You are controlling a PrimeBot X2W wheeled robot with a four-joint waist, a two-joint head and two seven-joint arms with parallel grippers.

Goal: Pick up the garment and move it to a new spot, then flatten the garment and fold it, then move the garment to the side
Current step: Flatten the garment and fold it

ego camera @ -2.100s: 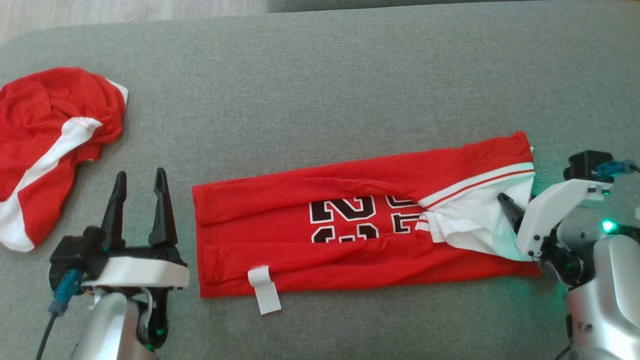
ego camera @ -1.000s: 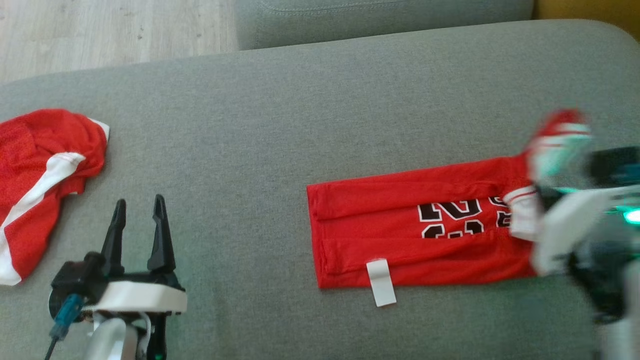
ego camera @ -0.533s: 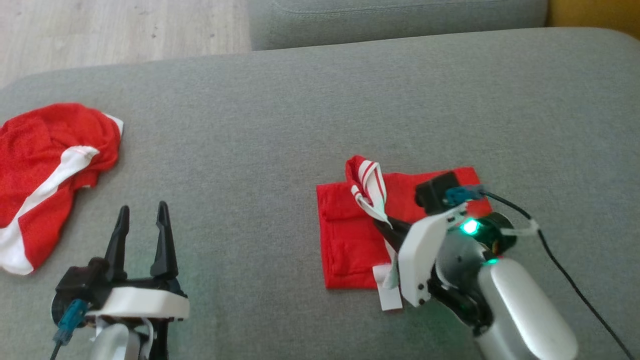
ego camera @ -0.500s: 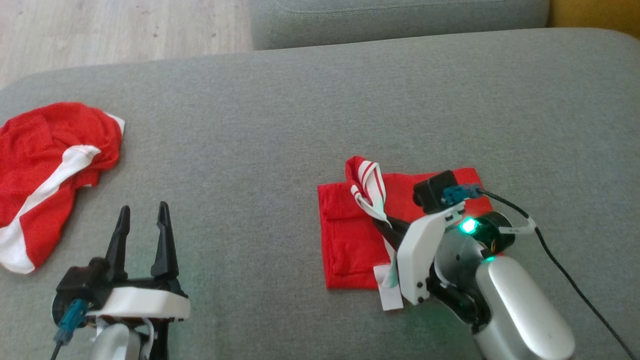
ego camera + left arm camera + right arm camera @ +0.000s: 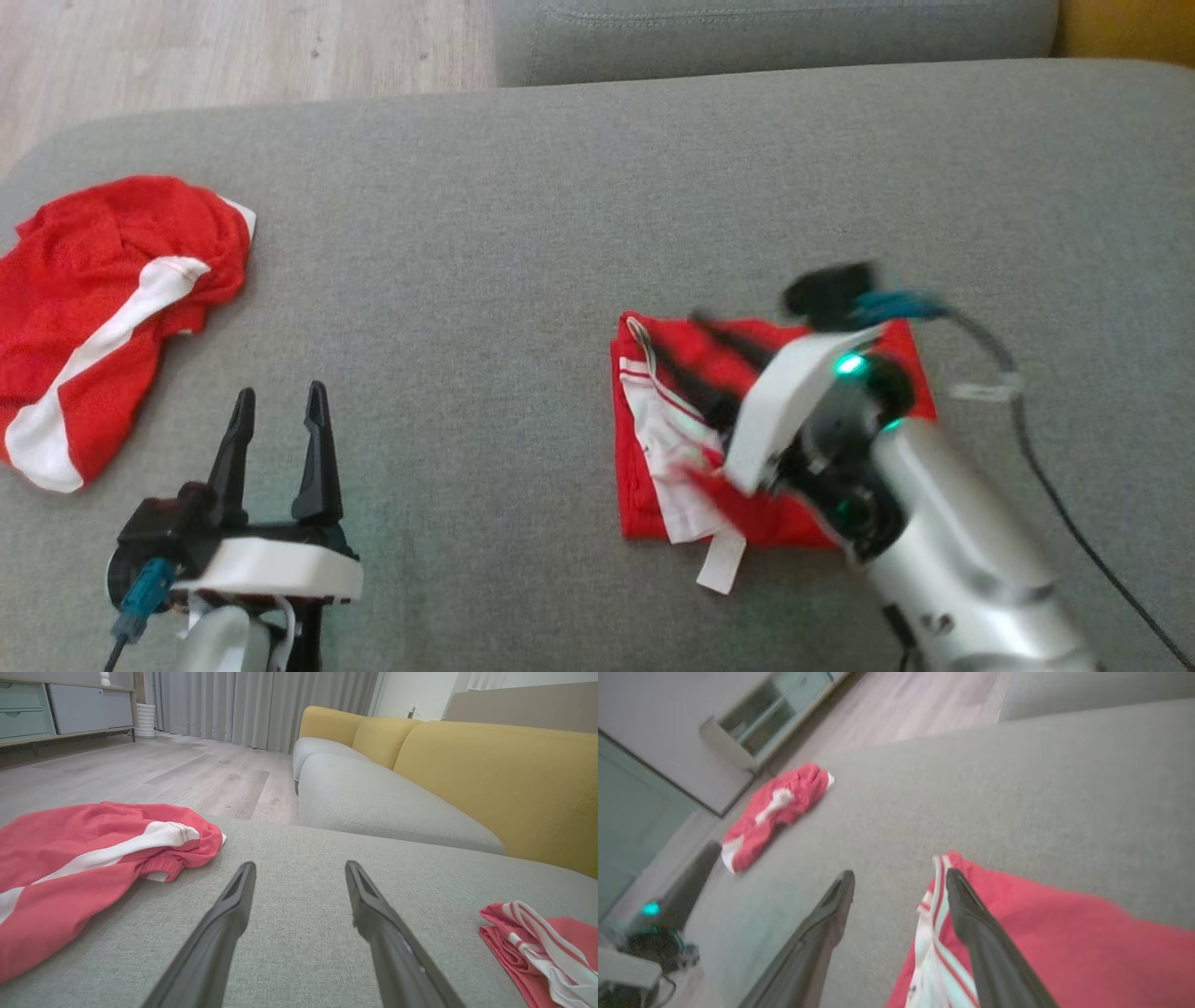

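Since the right claw (image 5: 670, 336) hangs open over the folded red jersey (image 5: 667, 448), lying toward 4 o'clock on the grey sofa cushion (image 5: 523, 233), it should pinch all layers together before sliding them aside. Left claw (image 5: 280, 392), at 8 o'clock, is open too.

Garment (image 5: 653, 467) matt cloth; cushion (image 5: 560, 233) rough woven fabric.

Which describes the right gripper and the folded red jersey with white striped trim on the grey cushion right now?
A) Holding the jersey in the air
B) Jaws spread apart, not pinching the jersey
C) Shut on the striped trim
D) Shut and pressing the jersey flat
B: in the right wrist view the right gripper's two dark fingers stand well apart, and the folded red jersey lies on the grey cushion, not pinched.
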